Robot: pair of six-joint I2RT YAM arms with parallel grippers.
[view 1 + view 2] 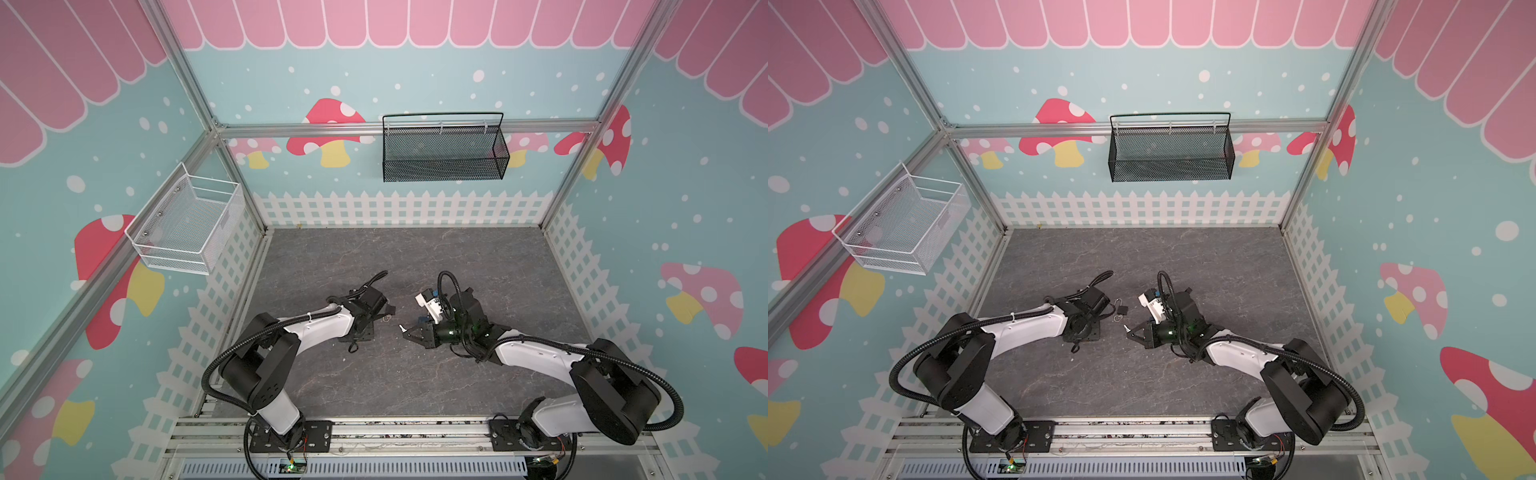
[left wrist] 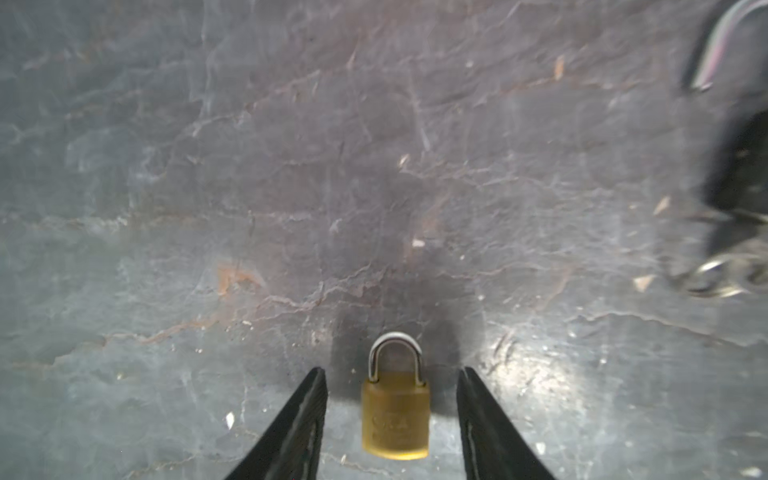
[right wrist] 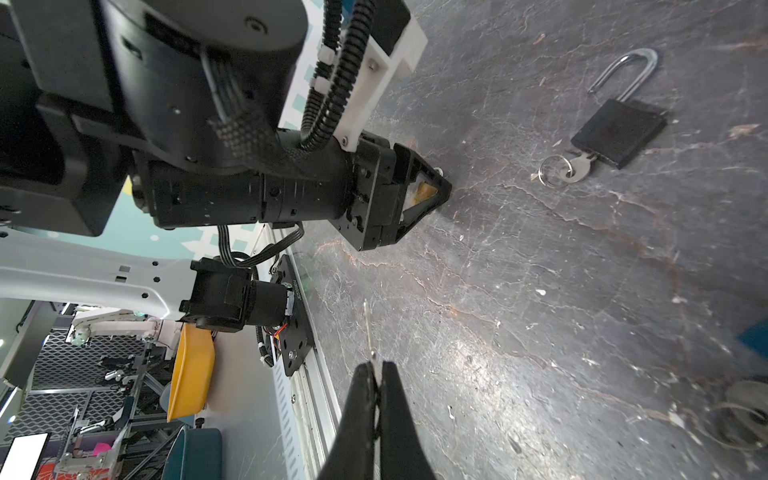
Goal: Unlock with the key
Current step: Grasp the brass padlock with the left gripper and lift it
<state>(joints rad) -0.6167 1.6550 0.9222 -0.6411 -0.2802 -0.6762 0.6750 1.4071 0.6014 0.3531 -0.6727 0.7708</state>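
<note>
Left wrist view: brass padlock (image 2: 395,415) lies flat on the table (image 2: 166,208), shackle shut, between the spread, non-touching jaws of the left gripper (image 2: 391,369); right gripper (image 3: 377,365) pinches the key (image 3: 368,328) near on its right, so grasp, insertion and turn all remain.

The brass padlock (image 2: 395,415) carries embossed lettering across its body, too blurred to read for sure, and the black base plate (image 3: 296,332) of the left arm shows a tiny white marking near its edge, too small to make out; nothing else legible appears.
</note>
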